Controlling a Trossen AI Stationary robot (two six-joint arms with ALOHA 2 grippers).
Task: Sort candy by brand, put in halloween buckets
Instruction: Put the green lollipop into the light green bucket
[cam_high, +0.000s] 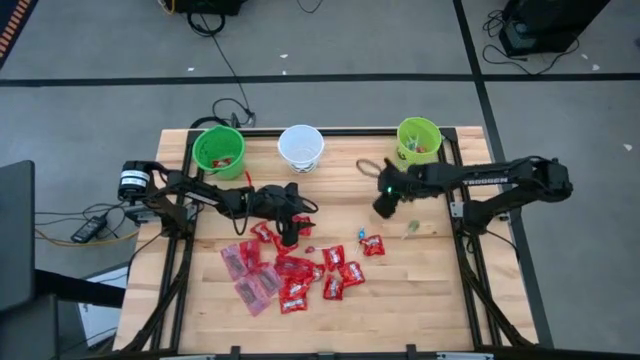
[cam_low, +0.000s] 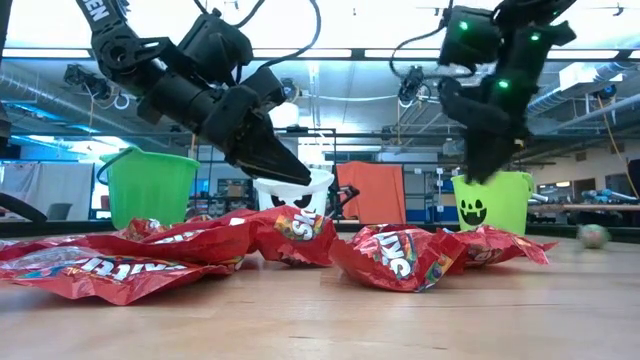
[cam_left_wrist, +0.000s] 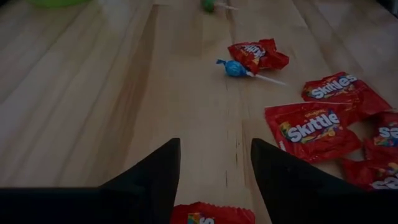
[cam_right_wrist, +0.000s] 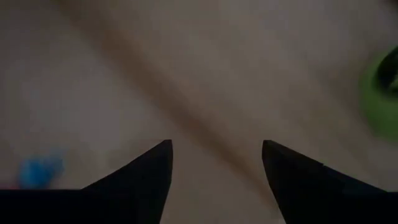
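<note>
high view: three halloween buckets line the table's (cam_high: 420, 300) far edge, a green one (cam_high: 219, 151) toward the far left corner, a white one (cam_high: 301, 147) in the middle, a second green one (cam_high: 419, 140) toward the far right corner. the candy (cam_high: 290, 272), mostly red packets, is heaped around the middle toward the near edge. the left gripper (cam_high: 290, 236) points down at the pile's far side. the right gripper (cam_high: 384, 206) hangs over bare wood, just on the near side of the right green bucket.

low view: red skittles packets (cam_low: 395, 255) lie across the near table; the right green bucket (cam_low: 491, 202) shows a dark face.

left wrist view: the left gripper (cam_left_wrist: 214, 163) has its fingers spread with nothing held, a red packet (cam_left_wrist: 208, 213) lying between their tips; a blue lollipop (cam_left_wrist: 235, 68) lies beyond.

right wrist view: the right gripper (cam_right_wrist: 216, 163) is spread wide and empty over wood.
</note>
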